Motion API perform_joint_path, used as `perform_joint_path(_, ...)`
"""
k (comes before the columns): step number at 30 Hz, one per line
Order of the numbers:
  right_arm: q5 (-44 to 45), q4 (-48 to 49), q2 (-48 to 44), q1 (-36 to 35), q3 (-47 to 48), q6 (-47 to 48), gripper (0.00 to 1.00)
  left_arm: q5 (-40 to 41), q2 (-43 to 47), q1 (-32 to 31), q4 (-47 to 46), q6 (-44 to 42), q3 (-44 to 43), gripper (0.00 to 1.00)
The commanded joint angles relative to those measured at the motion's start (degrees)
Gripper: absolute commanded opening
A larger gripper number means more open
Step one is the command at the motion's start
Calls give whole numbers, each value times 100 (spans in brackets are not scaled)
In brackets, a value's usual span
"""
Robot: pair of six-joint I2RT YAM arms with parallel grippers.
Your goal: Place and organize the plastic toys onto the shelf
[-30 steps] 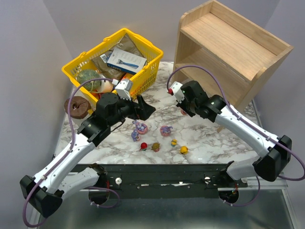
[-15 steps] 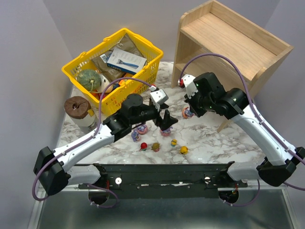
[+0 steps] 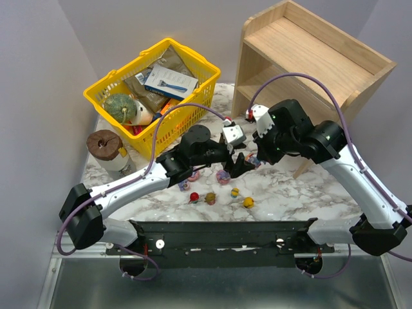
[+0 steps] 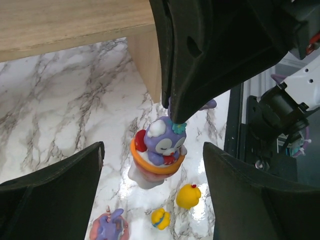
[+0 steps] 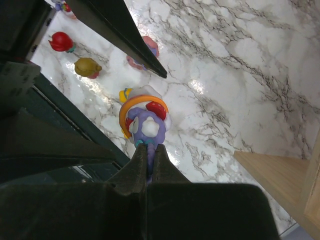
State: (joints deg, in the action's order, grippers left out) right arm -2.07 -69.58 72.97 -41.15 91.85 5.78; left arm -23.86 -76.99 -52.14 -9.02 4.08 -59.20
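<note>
My right gripper (image 5: 148, 150) is shut on the ear of a purple long-eared figurine (image 5: 145, 117) in an orange ring, and holds it above the marble table; this shows in the top view (image 3: 253, 159) too. My left gripper (image 4: 152, 192) is open and empty, with the hanging figurine (image 4: 159, 145) just ahead of its fingers, not touching. On the table lie two yellow toys (image 4: 188, 196), a red one (image 3: 194, 197), an olive-brown one (image 3: 210, 198) and more purple ones (image 3: 223, 176). The wooden shelf (image 3: 309, 58) stands at the back right.
A yellow basket (image 3: 103, 90) of groceries and a green gourd (image 3: 120, 106) stands at the back left. A brown round jar (image 3: 106, 145) is at the left edge. The two arms are close together over the table's middle. The shelf's side panel (image 5: 280, 175) is near the right gripper.
My left gripper has moved right, from beside the basket to just in front of the held figurine. My right gripper has lifted the figurine off the table and now holds it steady.
</note>
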Motion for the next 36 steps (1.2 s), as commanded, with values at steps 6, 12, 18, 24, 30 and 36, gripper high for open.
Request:
perform_joint_path(6, -488, -117, -169, 19, 281, -139, 1, -207, -254, -358, -206, -188, -329, 79)
perform_joint_path(12, -567, -91, -283, 19, 228, -139, 1, -31, -527, -508, -39, -302, -540, 59)
perform_joint_path(18, -497, -64, -415, 19, 263, -174, 1, 65, -642, -595, 154, -372, -645, 47)
perform_joint_path(24, -453, -47, -450, 19, 333, -218, 1, 284, -659, -718, 348, -583, -716, 67)
perform_joint_path(30, -304, -231, -450, 10, 430, -226, 1, 689, -615, -859, 576, -952, -654, 67)
perform_joint_path(36, -101, -284, -494, 19, 456, -244, 1, 1269, -580, -956, 735, -1277, -558, 74)
